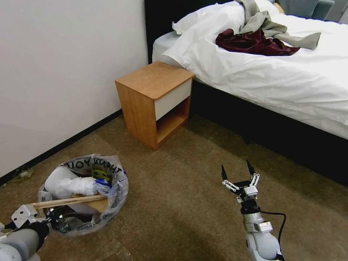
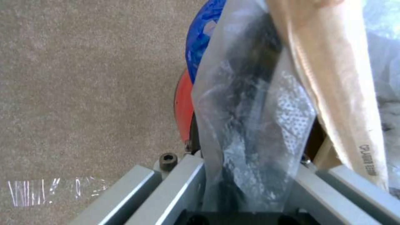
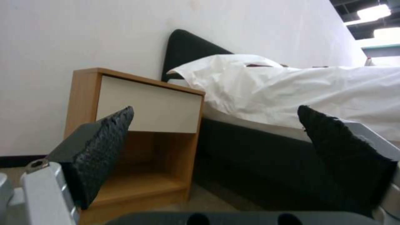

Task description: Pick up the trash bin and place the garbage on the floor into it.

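One bin: the small round red-and-blue trash bin (image 1: pixel 85 195) lined with a clear plastic bag printed "THANK YOU" sits at the lower left of the head view, over the beige-grey short-pile carpet floor (image 1: pixel 174 203).
Contents: crumpled white paper (image 1: pixel 67 185), a white-blue wad (image 1: pixel 103 185), a brown cardboard scrap (image 1: pixel 98 204) and a folded brown paper strip lying across the opening.
Left gripper: the left gripper (image 2: pixel 246 187) is at the bin's near rim, its fingers clamped on the rim and the bag's plastic.
Right gripper: the right gripper (image 1: pixel 237 174) hangs over bare carpet, well apart from the bin, its fingers spread wide with nothing between them.
Tape: a shiny clear tape strip (image 2: pixel 54 187) lies on the carpet beside the bin.
Surroundings: a wooden nightstand (image 1: pixel 156 101) with a white drawer front stands against the white wall (image 1: pixel 54 72), just beside a bed (image 1: pixel 275 72) with white sheets.
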